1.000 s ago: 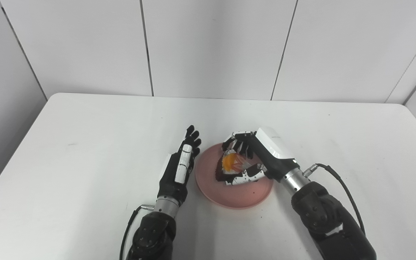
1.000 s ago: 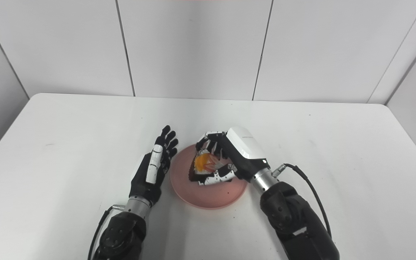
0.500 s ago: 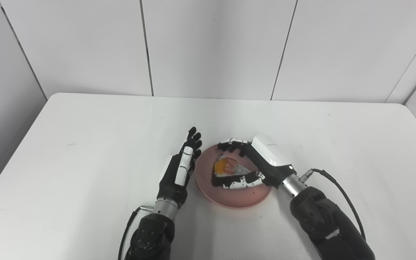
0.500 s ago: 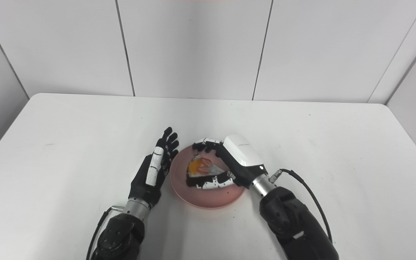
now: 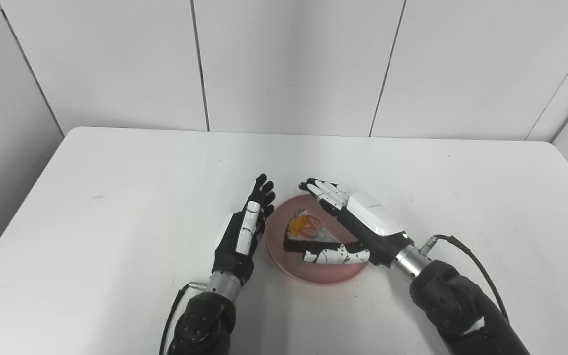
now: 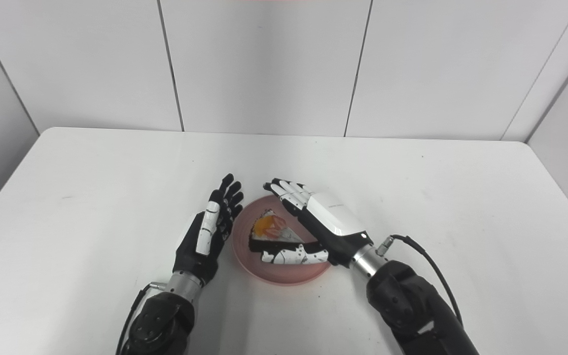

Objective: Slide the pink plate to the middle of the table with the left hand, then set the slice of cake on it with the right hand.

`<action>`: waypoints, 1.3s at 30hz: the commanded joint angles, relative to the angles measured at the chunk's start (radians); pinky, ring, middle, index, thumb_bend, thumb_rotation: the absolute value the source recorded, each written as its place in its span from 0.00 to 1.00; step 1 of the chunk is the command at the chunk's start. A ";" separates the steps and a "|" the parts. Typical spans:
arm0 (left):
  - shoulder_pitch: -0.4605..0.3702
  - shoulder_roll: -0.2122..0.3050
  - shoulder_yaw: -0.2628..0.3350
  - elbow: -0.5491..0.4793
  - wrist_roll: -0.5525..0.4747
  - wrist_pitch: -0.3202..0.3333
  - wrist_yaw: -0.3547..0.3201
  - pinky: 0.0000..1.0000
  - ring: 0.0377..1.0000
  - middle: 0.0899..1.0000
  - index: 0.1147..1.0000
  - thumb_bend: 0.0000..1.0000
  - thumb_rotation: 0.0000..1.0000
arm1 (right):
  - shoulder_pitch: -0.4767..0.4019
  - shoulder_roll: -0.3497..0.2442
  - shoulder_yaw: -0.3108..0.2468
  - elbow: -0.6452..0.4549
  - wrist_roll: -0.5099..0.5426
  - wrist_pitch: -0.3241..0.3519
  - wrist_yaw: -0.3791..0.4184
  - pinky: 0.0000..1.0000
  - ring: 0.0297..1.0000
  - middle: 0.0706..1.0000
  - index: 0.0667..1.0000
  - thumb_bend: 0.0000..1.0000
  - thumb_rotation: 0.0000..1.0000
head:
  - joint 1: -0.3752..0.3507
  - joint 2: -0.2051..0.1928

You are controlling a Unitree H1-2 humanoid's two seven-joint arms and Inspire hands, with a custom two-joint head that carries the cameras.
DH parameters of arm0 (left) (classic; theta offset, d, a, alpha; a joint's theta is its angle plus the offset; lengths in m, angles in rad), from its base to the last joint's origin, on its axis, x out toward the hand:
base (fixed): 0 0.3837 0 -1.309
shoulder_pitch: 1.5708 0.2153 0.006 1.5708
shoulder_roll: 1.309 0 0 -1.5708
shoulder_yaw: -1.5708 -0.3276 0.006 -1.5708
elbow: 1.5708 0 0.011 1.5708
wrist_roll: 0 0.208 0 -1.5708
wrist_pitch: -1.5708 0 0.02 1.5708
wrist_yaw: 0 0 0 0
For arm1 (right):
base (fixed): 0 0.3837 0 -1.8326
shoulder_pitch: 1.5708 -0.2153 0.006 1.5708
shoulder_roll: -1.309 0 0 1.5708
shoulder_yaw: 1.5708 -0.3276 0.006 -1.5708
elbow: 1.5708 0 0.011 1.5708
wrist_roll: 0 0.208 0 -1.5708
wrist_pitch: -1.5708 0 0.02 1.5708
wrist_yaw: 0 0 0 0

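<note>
The pink plate (image 5: pixel 328 272) lies near the middle of the white table. A slice of cake (image 5: pixel 308 233) with a dark base and orange and red topping lies on its left half. My right hand (image 5: pixel 358 224) is open over the plate, fingers stretched out past the far side of the slice and thumb lying along its near side. It no longer grips the cake. My left hand (image 5: pixel 247 231) is open and empty, standing on edge just left of the plate's rim. Both also show in the right eye view, the cake (image 6: pixel 270 232) and the plate (image 6: pixel 291 276).
The white table (image 5: pixel 116 197) is backed by white wall panels. A cable (image 5: pixel 466 256) loops from my right wrist. Nothing else stands on the table.
My right hand has spread its fingers, letting go of the slice. The left hand has barely moved.
</note>
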 commanded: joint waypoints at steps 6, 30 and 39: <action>0.034 0.023 0.011 -0.035 -0.025 0.047 -0.013 1.00 1.00 1.00 1.00 0.68 1.00 | 0.053 0.066 -0.112 -0.077 0.130 0.018 -0.092 1.00 1.00 1.00 0.99 0.84 0.86 | -0.005 0.001; 0.028 0.050 0.014 0.051 -0.020 -0.086 -0.035 1.00 1.00 1.00 1.00 0.60 1.00 | 0.176 0.295 -0.312 0.057 0.674 0.015 -0.141 1.00 1.00 1.00 1.00 0.69 0.99 | 0.023 -0.024; 0.024 0.068 0.002 0.087 0.008 -0.141 -0.039 1.00 1.00 1.00 1.00 0.65 1.00 | 0.173 0.311 -0.326 0.065 0.691 0.035 -0.164 1.00 1.00 1.00 1.00 0.68 1.00 | 0.020 -0.029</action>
